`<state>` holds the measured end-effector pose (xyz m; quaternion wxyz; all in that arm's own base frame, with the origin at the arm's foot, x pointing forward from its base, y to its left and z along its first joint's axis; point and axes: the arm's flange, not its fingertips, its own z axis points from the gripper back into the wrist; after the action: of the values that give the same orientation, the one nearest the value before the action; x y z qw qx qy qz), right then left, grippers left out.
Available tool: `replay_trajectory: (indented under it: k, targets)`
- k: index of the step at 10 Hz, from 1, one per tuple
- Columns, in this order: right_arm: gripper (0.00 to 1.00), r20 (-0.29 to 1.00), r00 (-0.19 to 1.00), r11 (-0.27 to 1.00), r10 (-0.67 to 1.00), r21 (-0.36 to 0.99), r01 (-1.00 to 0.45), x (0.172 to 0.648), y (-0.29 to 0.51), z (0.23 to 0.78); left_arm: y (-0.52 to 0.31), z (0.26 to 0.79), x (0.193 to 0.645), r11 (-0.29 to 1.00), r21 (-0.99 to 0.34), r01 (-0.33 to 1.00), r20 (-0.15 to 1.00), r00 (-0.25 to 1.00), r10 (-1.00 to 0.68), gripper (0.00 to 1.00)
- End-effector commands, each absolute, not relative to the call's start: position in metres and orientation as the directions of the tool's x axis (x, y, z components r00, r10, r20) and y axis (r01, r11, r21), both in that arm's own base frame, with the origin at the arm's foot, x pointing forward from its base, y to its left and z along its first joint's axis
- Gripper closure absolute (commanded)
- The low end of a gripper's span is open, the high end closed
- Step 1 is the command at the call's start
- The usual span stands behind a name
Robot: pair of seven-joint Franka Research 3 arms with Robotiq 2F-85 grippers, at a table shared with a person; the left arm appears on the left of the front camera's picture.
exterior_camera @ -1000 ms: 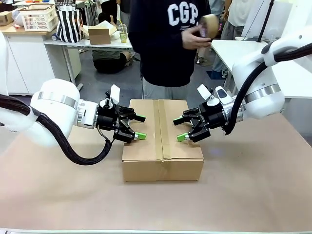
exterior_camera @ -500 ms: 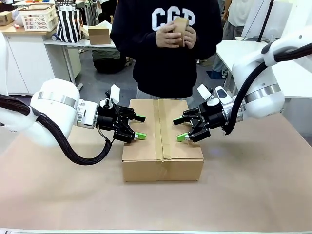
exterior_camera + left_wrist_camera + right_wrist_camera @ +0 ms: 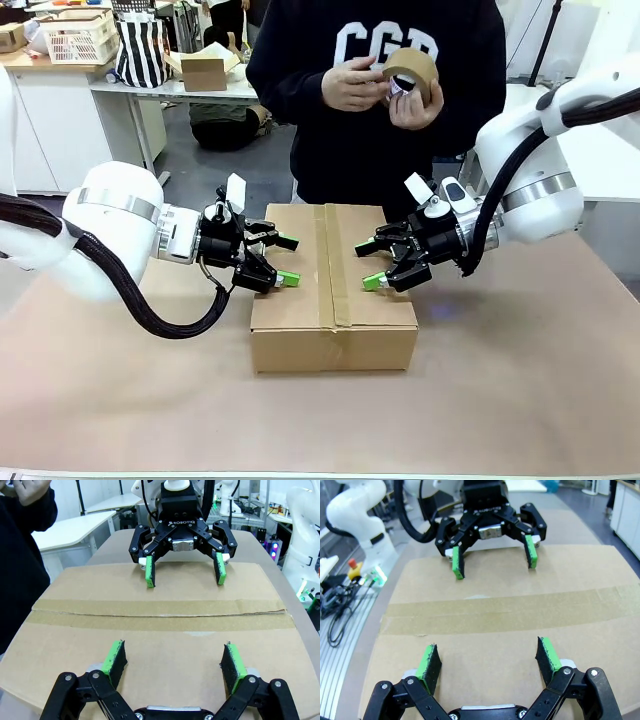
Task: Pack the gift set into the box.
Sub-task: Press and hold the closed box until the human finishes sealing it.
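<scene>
Box [image 3: 333,300], taped shut, mid-counter [image 3: 520,380]. I see left claw [image 3: 292,260] and right claw [image 3: 365,266] over its top, both spread, empty.

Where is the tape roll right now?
Front view: the tape roll is up in the person's hands, top centre-right, above the far side of the closed box.

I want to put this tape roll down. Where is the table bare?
Bare table lies in front of the box and off both its sides. Crowded: the box top, with the left tool and right tool over it.
</scene>
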<state>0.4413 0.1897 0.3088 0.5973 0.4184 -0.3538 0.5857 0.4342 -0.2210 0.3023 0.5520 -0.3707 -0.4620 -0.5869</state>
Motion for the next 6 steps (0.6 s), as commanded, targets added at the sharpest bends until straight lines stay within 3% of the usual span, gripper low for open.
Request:
replay_trajectory:
  k: [1, 6]
  targets:
    - [0.00, 0.911, 0.069, -0.033, 0.407, 0.090, -0.995, 0.4409, 0.1899, 0.3065, -0.2210, 0.2998, 0.4333, 0.033, 0.132, 0.991, 0.946, -0.115, -0.304, 0.00]
    - [0.00, 0.911, 0.069, -0.033, 0.407, 0.090, -0.995, 0.4409, 0.1899, 0.3065, -0.2210, 0.2998, 0.4333, 0.033, 0.132, 0.991, 0.946, -0.115, -0.304, 0.00]
